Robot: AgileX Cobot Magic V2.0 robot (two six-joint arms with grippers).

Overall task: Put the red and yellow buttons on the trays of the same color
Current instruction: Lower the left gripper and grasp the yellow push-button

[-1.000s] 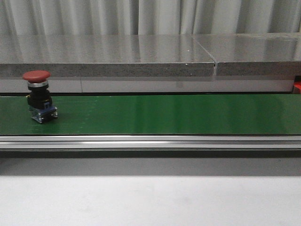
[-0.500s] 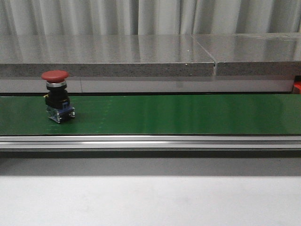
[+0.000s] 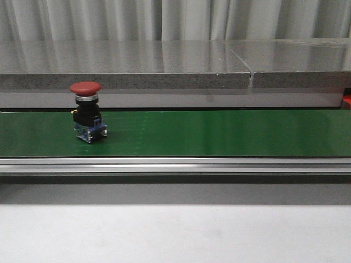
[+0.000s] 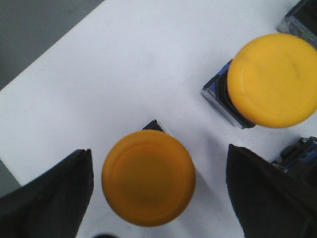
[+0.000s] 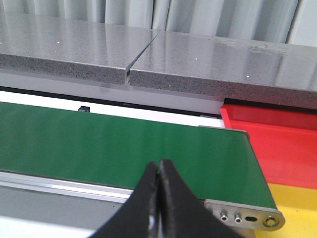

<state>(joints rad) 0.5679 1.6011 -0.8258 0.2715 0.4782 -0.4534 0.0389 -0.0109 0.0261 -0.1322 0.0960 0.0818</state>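
**Red button on the belt, right pincer waiting at the tray end**

I have one red button (image 3: pixel 86 111) standing upright on the green conveyor belt (image 3: pixel 219 133), toward the left part of the belt in the front view, its mushroom cap up and its black body and clear contact block resting on the belt. Its long axis is vertical, so I judge a grasp from above or from the side across the cap or body would suit.

My right pincer (image 5: pixel 159 198) has its fingers pressed together with nothing between them. Its wrist camera looks along the belt toward the end roller, with the red tray (image 5: pixel 277 144) just past that end and the yellow tray (image 5: pixel 297 208) next to it, nearer the camera. The red button does not show in that view, so it lies well apart from this pincer, somewhere along the belt on the robot's left.

My left pincer (image 4: pixel 158 198) is spread apart and empty, hanging over a yellow button (image 4: pixel 148 177) that sits between its fingers on a white surface (image 4: pixel 124 64); a second yellow button (image 4: pixel 274 79) stands near it, and parts of other button bodies show at the frame edge. I cannot tell from these views which arm is nearer the red button.

The belt around the red button is bare; the grey stone ledge (image 3: pixel 126 66) behind it stands apart from it.
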